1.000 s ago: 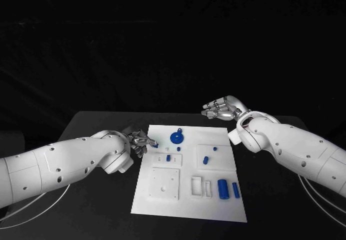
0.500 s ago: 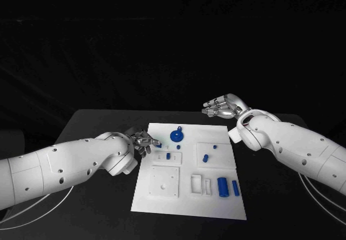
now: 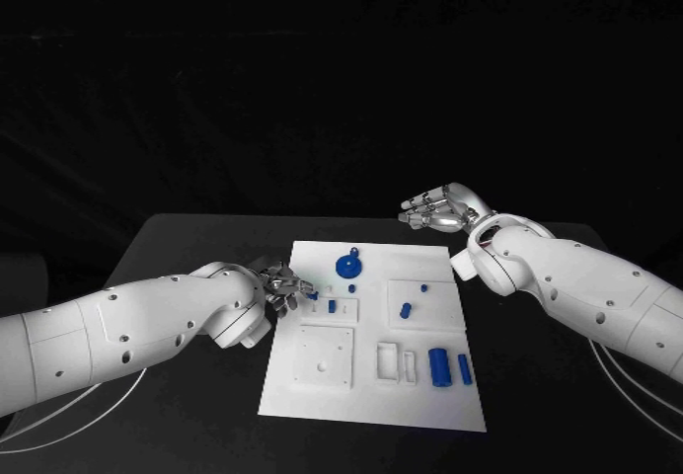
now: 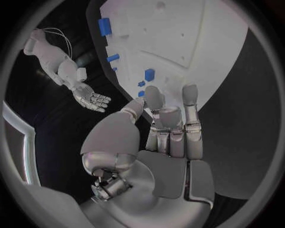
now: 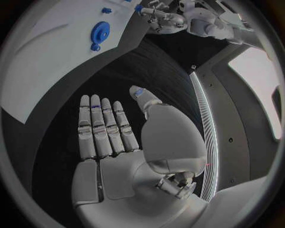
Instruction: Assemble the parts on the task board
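Observation:
The white task board (image 3: 373, 400) lies mid-table. On it are a blue gear (image 3: 347, 267), small blue pegs (image 3: 332, 307) (image 3: 406, 312) and two blue cylinders (image 3: 440, 368) in slots near the front right. My left hand (image 3: 285, 286) hovers at the board's left edge; thumb and a finger pinch a small blue part (image 4: 141, 93), also seen as the blue part (image 5: 137, 7) at its fingertips. My right hand (image 3: 444, 212) floats beyond the board's far right corner, fingers straight and close together, holding nothing (image 5: 113, 137).
A square white plate (image 3: 325, 361) and narrow empty slots (image 3: 387, 363) sit on the board's near half. Bare black table (image 3: 199, 247) surrounds the board on all sides.
My left hand has crept slightly nearer and further in over the board with the small blue part. The right hand has stayed where it was.

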Robot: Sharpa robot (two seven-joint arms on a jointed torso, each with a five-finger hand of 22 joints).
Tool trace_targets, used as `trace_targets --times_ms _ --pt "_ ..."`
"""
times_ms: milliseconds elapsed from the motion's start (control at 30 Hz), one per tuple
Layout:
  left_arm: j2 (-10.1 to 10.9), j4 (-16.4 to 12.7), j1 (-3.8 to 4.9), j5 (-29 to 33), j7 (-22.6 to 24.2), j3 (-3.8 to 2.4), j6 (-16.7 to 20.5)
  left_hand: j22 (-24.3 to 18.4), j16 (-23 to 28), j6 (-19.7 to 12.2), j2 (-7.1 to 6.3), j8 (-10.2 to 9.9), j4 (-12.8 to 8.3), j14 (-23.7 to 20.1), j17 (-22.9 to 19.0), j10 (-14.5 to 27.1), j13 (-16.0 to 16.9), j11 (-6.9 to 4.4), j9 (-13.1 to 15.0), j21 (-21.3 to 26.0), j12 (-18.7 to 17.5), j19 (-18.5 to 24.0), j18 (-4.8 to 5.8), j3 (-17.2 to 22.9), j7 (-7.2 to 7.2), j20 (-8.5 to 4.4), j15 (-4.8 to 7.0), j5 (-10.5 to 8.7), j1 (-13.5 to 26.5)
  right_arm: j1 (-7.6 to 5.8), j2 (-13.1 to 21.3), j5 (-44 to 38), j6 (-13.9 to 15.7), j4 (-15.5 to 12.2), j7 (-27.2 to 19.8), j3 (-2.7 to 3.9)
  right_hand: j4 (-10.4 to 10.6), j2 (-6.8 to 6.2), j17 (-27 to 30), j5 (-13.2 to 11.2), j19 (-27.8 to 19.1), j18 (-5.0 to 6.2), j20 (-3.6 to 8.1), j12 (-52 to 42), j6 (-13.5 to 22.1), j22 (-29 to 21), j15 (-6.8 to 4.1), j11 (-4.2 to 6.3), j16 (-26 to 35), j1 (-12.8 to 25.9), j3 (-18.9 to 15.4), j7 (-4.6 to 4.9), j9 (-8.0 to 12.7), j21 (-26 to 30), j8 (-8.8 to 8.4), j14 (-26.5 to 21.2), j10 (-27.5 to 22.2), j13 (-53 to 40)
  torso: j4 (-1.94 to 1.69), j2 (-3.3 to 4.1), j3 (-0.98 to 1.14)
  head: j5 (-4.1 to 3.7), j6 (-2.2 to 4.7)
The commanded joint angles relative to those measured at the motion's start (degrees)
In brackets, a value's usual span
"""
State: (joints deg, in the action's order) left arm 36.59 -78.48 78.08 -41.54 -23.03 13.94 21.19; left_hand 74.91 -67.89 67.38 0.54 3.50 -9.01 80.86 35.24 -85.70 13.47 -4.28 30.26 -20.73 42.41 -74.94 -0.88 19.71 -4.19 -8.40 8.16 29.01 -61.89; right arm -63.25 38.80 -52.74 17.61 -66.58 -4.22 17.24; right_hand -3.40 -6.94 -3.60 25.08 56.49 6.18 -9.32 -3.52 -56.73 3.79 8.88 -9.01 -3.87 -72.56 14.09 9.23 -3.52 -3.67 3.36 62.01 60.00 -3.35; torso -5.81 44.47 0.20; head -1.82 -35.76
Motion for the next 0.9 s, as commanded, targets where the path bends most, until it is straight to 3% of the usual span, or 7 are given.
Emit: trace_targets --times_ms 33,900 --pt "-0.24 0.08 -0.41 -2.12 -0.83 -0.03 -2.60 1.09 0.13 10.61 0.66 0.36 -0.17 0.10 0.01 -1.06 0.06 -1.99 8.80 -0.21 0.18 -0.11 -0.15 0.12 6.38 0.02 0.05 0.21 -0.10 0.02 0.03 0.06 -0.50 -0.11 -0.49 0.03 -0.02 -0.01 0.06 0.33 -0.31 0.99 0.03 0.17 0.34 -0.07 -0.05 0.00 0.26 -0.49 -0.09 -0.05 0.07 -0.25 0.08 -0.36 -0.36 0.05 0.05 0.05 -0.01 0.01 0.06" --pt "-1.04 0.48 -1.52 -9.73 -1.06 -0.04 -2.78 1.06 0.46 10.43 0.82 0.34 -0.53 0.02 -0.38 -1.06 0.01 -2.02 8.95 -0.29 -0.10 -0.05 -0.24 0.11 6.32 0.03 0.07 -0.22 -0.41 0.04 0.09 0.38 -0.53 -0.08 -0.55 0.03 0.13 0.02 0.06 0.51 -0.34 0.98 0.01 0.18 0.34 -0.07 -0.06 -0.03 0.26 -0.33 -0.21 -0.07 0.07 -0.24 0.08 -0.36 -0.41 0.05 0.01 0.04 0.05 -0.27 -0.29"
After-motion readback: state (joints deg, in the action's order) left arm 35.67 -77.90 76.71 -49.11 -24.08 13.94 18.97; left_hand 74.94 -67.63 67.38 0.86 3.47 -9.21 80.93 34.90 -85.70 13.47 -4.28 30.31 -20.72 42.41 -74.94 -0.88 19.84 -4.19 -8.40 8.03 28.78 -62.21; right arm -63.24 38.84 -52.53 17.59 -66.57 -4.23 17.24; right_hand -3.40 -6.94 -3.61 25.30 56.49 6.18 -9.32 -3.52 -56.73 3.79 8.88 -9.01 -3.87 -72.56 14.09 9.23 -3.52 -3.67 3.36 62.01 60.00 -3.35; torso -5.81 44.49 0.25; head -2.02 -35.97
